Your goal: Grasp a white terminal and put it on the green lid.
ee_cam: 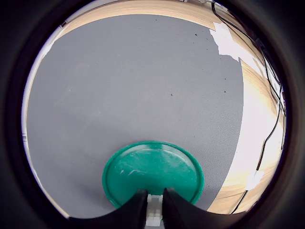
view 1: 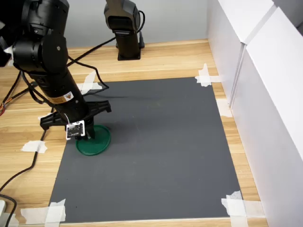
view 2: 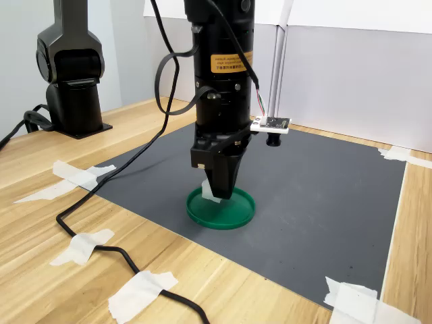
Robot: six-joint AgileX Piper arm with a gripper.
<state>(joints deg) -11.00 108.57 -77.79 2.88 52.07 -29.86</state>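
The green lid point(view 1: 97, 142) point(ee_cam: 155, 171) point(view 2: 229, 210) lies flat on the dark grey mat, near the first exterior view's left edge of the mat. My gripper point(view 1: 87, 135) point(ee_cam: 154, 207) point(view 2: 214, 191) points straight down over the lid's edge. Its two black fingers are opening around the white terminal point(ee_cam: 153, 212) point(view 2: 208, 191), a tiny white block between the tips. The terminal is at the lid's rim; whether it touches the lid I cannot tell. In the first exterior view the terminal is hidden behind the wrist.
The grey mat point(view 1: 156, 151) is taped to a wooden table with white tape pieces point(view 1: 204, 75) at its corners. A second black arm base point(view 1: 125, 28) stands at the back. White panels point(view 1: 265, 94) wall off the first exterior view's right. Black cables point(view 2: 101, 202) run across the wood.
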